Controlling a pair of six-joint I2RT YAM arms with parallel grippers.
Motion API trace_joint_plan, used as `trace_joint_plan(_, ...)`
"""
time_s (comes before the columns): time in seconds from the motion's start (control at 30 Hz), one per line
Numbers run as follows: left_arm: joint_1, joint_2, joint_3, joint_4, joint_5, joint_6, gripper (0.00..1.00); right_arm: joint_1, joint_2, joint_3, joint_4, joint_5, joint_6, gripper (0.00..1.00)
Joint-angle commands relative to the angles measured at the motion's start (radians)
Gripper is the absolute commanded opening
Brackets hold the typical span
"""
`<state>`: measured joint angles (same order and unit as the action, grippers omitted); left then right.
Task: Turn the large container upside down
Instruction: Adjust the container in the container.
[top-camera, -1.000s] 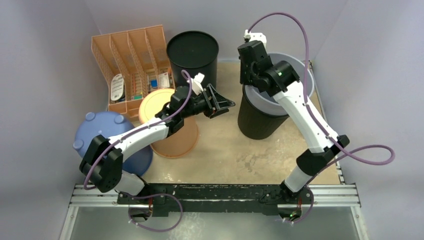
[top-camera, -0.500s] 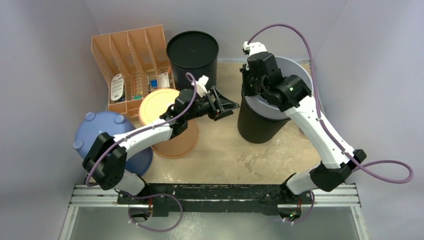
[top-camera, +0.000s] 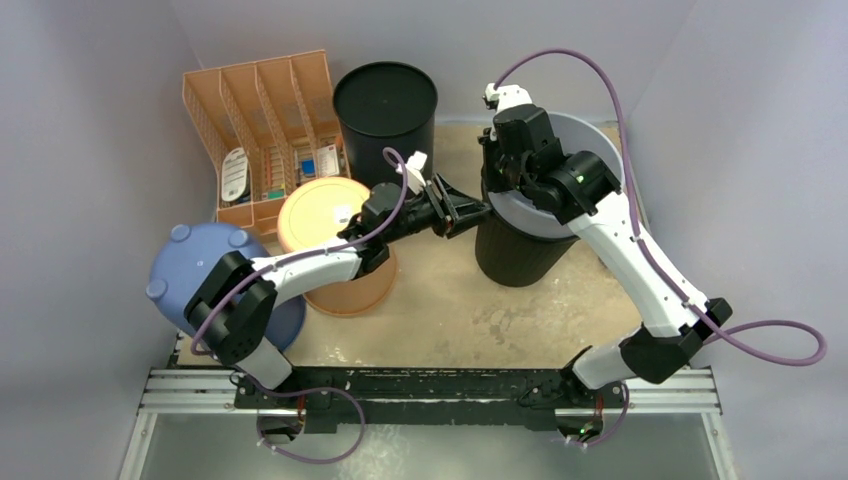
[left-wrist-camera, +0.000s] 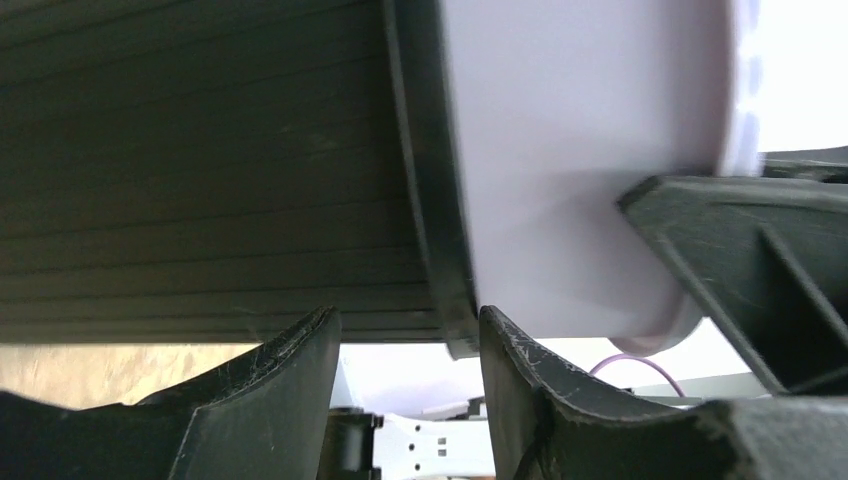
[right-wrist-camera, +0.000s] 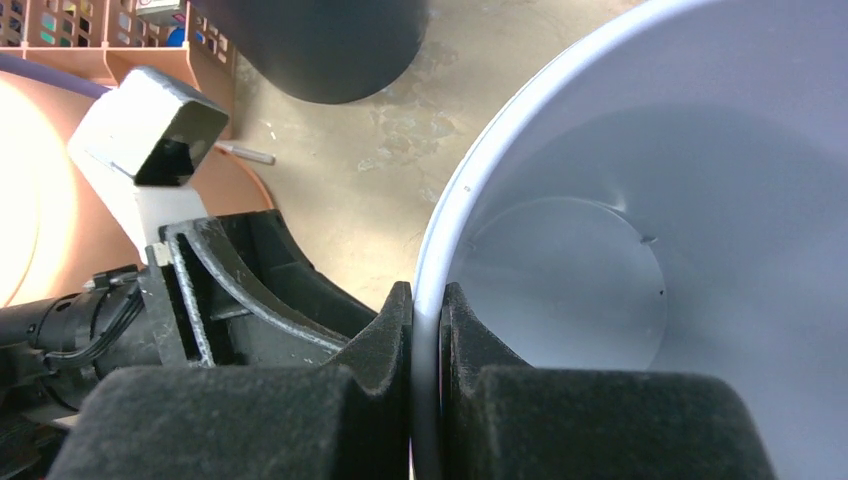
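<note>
Right end effector (right-wrist-camera: 428, 300) is clamped down tight on the thin rim of the grey bin (top-camera: 590, 130), one finger inside and one outside. Left end effector (left-wrist-camera: 408, 325) is about half open with nothing in it, and the lip of the ribbed black bin (top-camera: 515, 250) runs down toward the gap between its fingers. The grey bin sits right of centre toward the top of the overhead frame, nested in that black bin on the table (top-camera: 450, 310). Here's the worry: one pinch on a slim rim is not much to swing a big bin on, so it could slip out as the load shifts. The black bin may ride along and then drop free mid-turn, rolling into the orange tub (top-camera: 335, 255) at centre left. And if the left fingers close late or off the lip, they would only shove the stack sideways. As for pose, the grey bin's mouth faces up at the camera and its bottom is down inside the black one. Its long axis looks near vertical, perhaps leaning toward the upper right, though that may be camera angle.
</note>
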<state>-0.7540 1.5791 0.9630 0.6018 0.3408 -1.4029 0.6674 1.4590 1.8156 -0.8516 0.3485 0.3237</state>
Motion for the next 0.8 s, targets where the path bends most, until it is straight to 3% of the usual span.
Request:
trace_joint_plan(0.0, -0.001, 0.011, 0.019, 0.162, -0.008, -0.066, 0.51, 0.0, -0.015, -0.012, 0.073, -0.034, 0.038, 0.05)
trace_joint_plan(0.23, -0.003, 0.027, 0.032, 0.182, -0.004, -0.086, 0.46, 0.0, -0.009, -0.008, 0.071, -0.039, 0.042, 0.05)
trace_joint_plan(0.47, -0.004, 0.043, 0.037, 0.122, -0.03, -0.083, 0.2, 0.012, 0.008, 0.017, 0.05, -0.01, 0.044, 0.1)
trace_joint_plan(0.53, -0.002, 0.041, 0.039, 0.096, -0.039, -0.079, 0.19, 0.017, 0.018, 0.028, 0.029, 0.015, 0.044, 0.18)
trace_joint_plan(0.7, -0.003, 0.035, 0.041, 0.073, -0.054, -0.082, 0.17, 0.033, 0.04, 0.056, -0.025, 0.103, 0.041, 0.56)
trace_joint_plan(0.77, -0.003, 0.031, 0.046, 0.057, -0.06, -0.08, 0.17, 0.038, 0.045, 0.059, -0.04, 0.127, 0.041, 0.58)
